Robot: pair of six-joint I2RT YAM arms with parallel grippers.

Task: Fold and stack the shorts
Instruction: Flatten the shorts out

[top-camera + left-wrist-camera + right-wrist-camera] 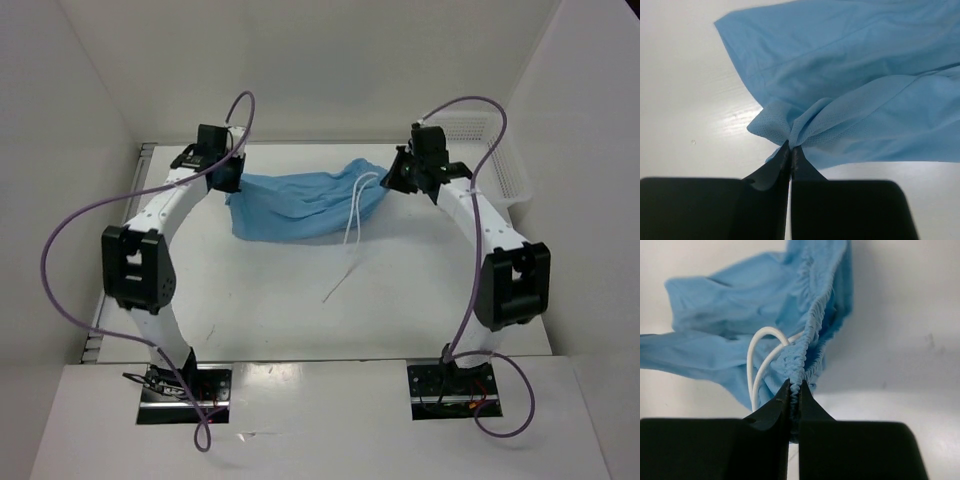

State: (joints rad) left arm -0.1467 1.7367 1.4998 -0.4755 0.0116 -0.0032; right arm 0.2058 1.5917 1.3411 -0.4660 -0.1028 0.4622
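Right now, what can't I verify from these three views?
- Top external: the fingertips of the left gripper are hidden by the wrist housing. The left gripper shows its clamp only in the left wrist view.
- Left wrist: the shorts run off the top and right edges.
- Right wrist: the drawstring passes behind the fingers at its lower end.
- Top external: the basket interior is partly covered by the right arm.

Both my arms are stretched forward with the jaws pinched shut.
My left arm (165, 210) bends at the elbow and angles inward, and its jaws are closed tight on a bunched corner of the shorts (300, 205). My right arm (488, 222) mirrors it from the opposite side, its jaws clamped on the gathered waistband. The two wrists face each other.
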